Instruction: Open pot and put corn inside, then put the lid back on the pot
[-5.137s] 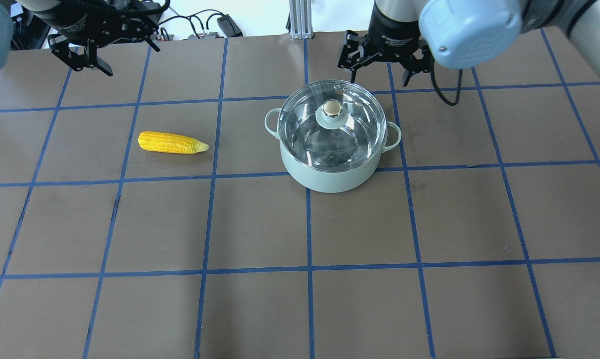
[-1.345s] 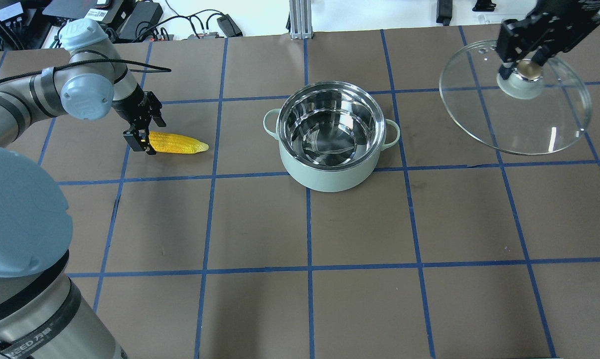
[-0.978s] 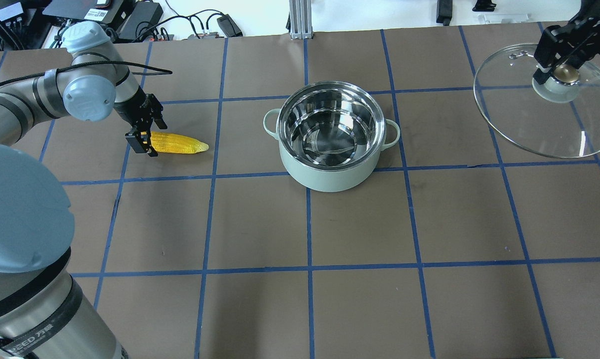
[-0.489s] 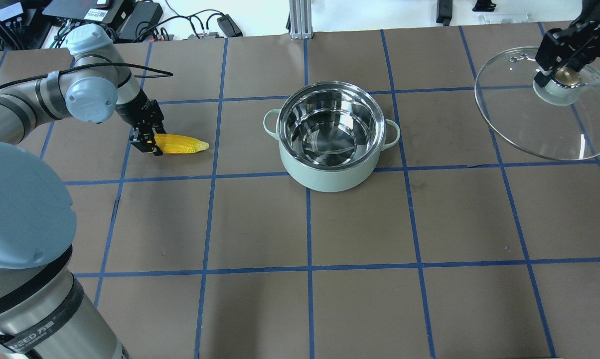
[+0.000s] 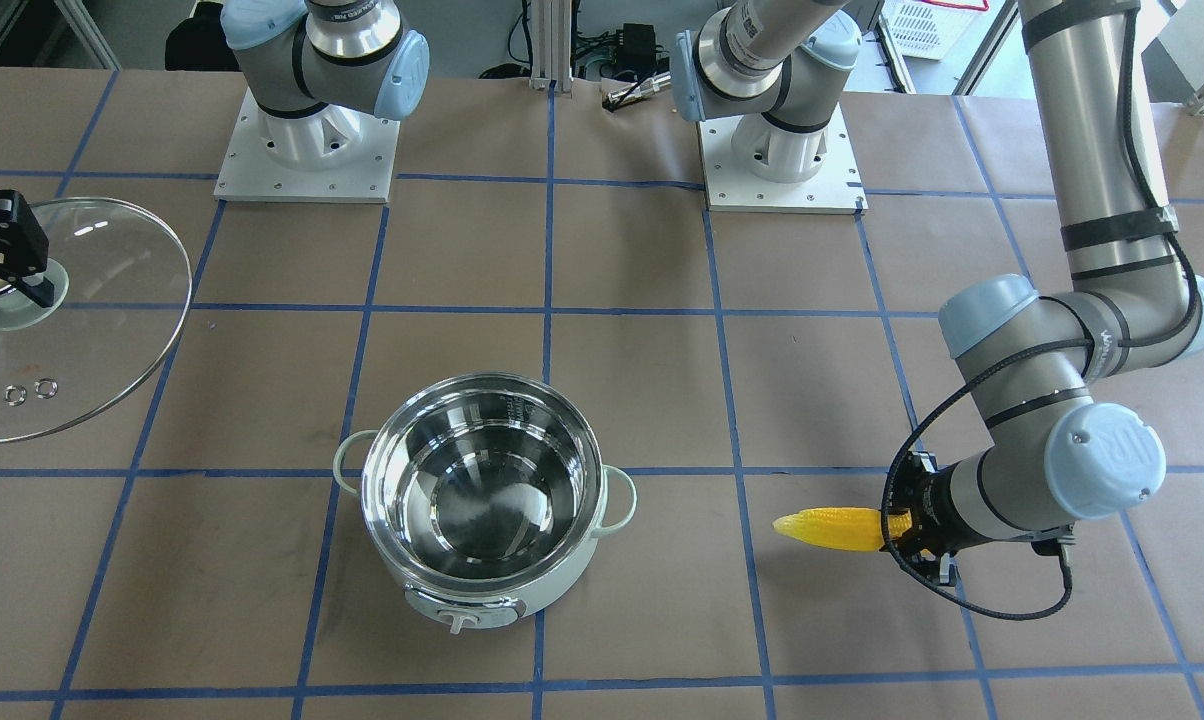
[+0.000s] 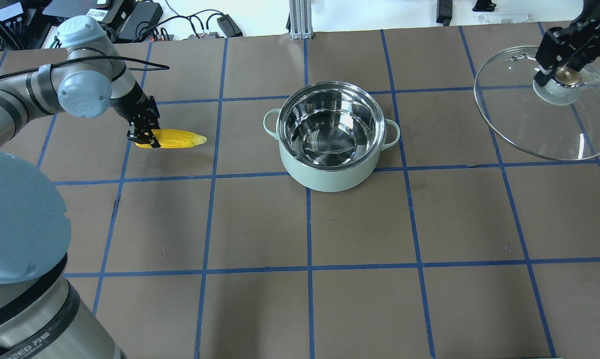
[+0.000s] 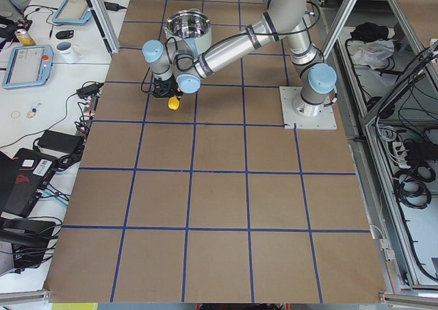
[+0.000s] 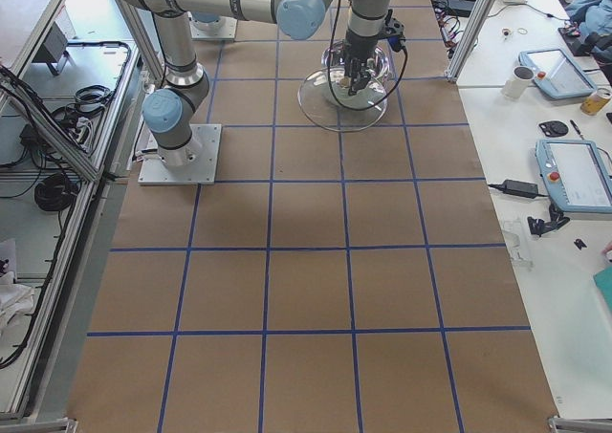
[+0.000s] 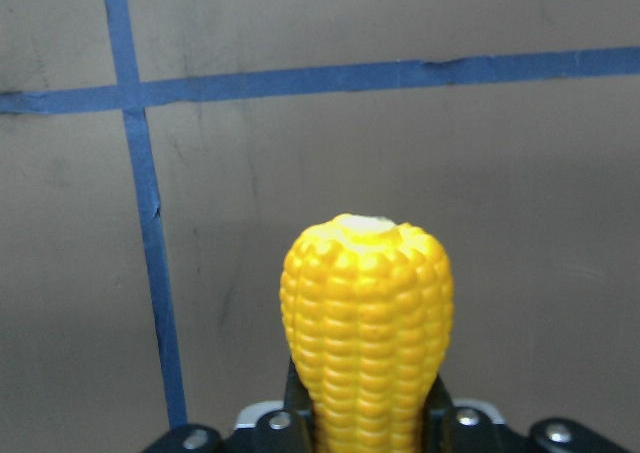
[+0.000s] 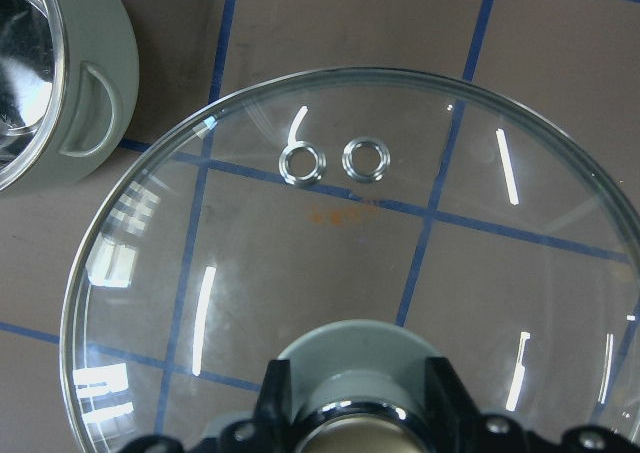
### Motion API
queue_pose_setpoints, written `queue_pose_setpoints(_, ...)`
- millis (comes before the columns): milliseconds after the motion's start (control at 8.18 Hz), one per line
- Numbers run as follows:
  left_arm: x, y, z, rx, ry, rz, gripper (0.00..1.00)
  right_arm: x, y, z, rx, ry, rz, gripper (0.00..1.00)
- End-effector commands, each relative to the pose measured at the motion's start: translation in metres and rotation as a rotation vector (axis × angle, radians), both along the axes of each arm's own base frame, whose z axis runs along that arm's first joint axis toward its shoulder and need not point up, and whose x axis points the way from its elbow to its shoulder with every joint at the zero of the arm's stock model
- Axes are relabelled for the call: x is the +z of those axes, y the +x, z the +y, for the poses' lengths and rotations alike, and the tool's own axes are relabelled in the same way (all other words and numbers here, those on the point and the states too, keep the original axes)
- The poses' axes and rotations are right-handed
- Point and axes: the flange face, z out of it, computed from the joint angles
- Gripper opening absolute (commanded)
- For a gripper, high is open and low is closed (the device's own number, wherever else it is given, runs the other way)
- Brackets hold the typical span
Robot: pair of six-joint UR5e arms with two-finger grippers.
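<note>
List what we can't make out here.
- Thick end of the corn: front-facing and overhead views, covered by the left gripper.
- Underside of the corn: no view shows whether it touches the table.
- Part of the lid: front-facing view, cut off by the left edge.
- Knob: right wrist view, mostly under the right gripper.
- Dial of the pot: overhead view, behind the pot's own body.

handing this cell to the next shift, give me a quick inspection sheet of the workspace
surface: table in brown paper, blue tape grid
job's things: pot open, empty; corn clamped at its thick end, tip toward pot; lid held by its knob, away from pot
clutter: nothing seen
grippers: left gripper shut on corn; right gripper shut on lid
cables: cable looped along left wrist; adapter with leads behind table's far edge
surroundings: side bench with tablet and mug
</note>
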Motion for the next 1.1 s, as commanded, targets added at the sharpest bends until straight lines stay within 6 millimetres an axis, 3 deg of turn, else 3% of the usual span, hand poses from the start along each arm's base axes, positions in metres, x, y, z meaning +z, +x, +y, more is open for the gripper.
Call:
queue_pose_setpoints(0,0.100,-0.026,0.024,-0.036,-0.101,-0.024,0.00,0.000,0.000,0.000,-0.001,-0.003,-0.002,0.19)
queue_pose_setpoints(122,0.140,-0.040,0.036,-0.055,-0.159,-0.034,0.00,0.000,0.000,0.000,-0.001,-0.001,-0.003,0.19)
queue_pose_setpoints(245,0.167,-0.059,0.046,-0.079,-0.203,-0.039,0.00,0.000,0.000,0.000,-0.001,-0.003,-0.002,0.19)
queue_pose_setpoints(612,0.187,-0.166,0.065,-0.209,-0.271,-0.028,0.00,0.000,0.000,0.000,-0.001,-0.003,-0.002,0.19)
queue_pose_setpoints(978,0.191,-0.250,0.083,-0.266,-0.331,0.037,0.00,0.000,0.000,0.000,-0.001,-0.003,-0.002,0.19)
